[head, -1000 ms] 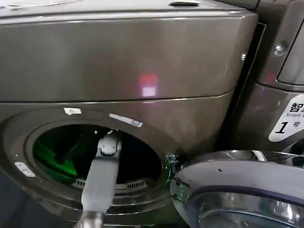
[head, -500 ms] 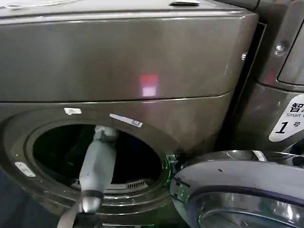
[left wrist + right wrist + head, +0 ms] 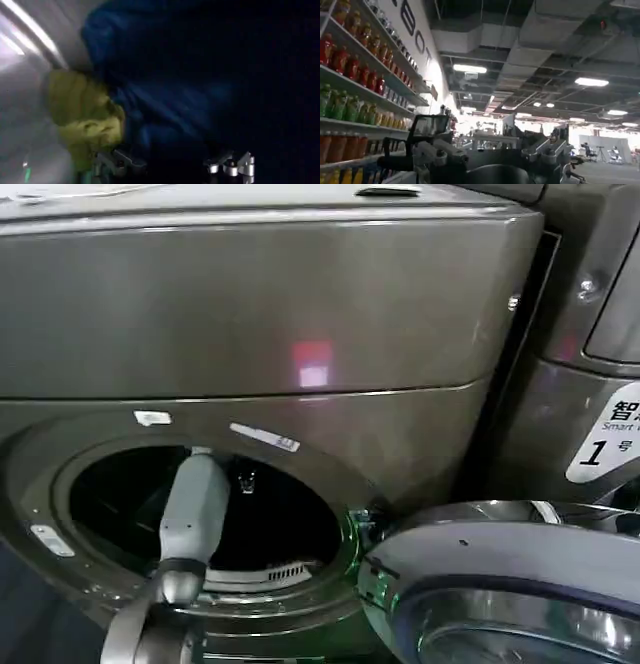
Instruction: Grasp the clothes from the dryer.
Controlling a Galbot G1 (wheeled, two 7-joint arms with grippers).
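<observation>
Bronze-grey metal fills the head view: the dryer (image 3: 260, 314) takes up most of the frame, with a red light (image 3: 313, 364) glowing on its front panel at centre. At lower left its round opening (image 3: 205, 509) is dark inside, and the left arm (image 3: 190, 519) reaches up from the bottom edge through the opening and into the drum. At lower right the open door (image 3: 500, 584), chrome-rimmed, swings out toward the camera. At the far right edge stands a neighbouring machine (image 3: 590, 334) with a white "1" sticker (image 3: 605, 439).

In the left wrist view, the clothes (image 3: 165, 85) lie inside the drum: a yellow-green cloth (image 3: 85, 107) at left, against the pale drum wall (image 3: 25, 100), touching a larger dark navy pile that spreads across the centre and right. The left gripper (image 3: 172, 165) sits at the bottom edge, its two fingers (image 3: 112, 162) spread wide apart just short of the fabric, holding nothing.

In the right wrist view, the right gripper (image 3: 487, 157) points up toward a ceiling, with shelves of bottles (image 3: 355, 75) at left. Its jaws stand apart, holding nothing.
</observation>
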